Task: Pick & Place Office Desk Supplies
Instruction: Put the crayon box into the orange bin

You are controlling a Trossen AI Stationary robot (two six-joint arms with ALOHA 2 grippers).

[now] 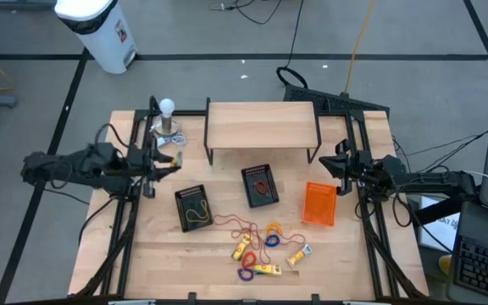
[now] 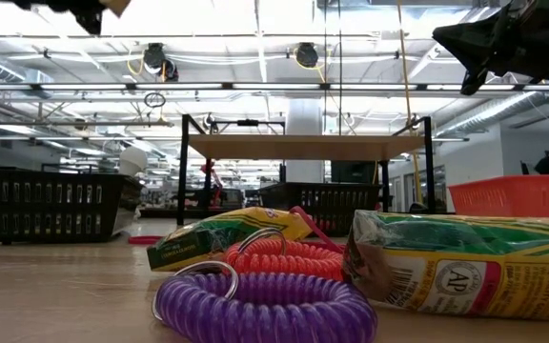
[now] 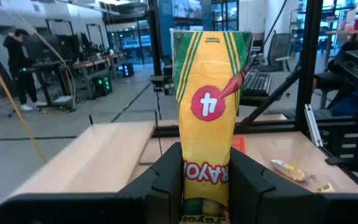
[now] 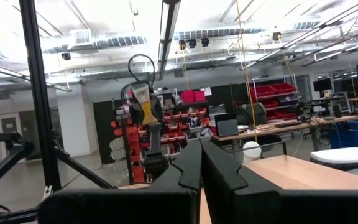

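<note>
1. Near the table's left edge, toward the far side, the left gripper (image 1: 173, 161) hangs above the wood with its fingers (image 3: 160, 180) clamped on a yellow crayon packet (image 3: 209, 112), which stands upright between them.
2. Near the right edge the right gripper (image 1: 335, 166) waits in the air, its fingers (image 4: 197, 165) pressed together on nothing.
3. Toward the near edge lie the loose supplies: more yellow packets (image 1: 268, 269), a purple coil loop (image 2: 265, 307), an orange-red coil loop (image 2: 284, 257) and thin elastic loops (image 1: 242, 224).
4. Two black baskets (image 1: 193, 206) sit mid-table, each with loops inside; an orange basket (image 1: 319, 204) lies to their right.
5. At the far edge a wooden shelf (image 1: 261, 125) stands, with a white ball-topped stand (image 1: 168, 119) near the far left corner.
</note>
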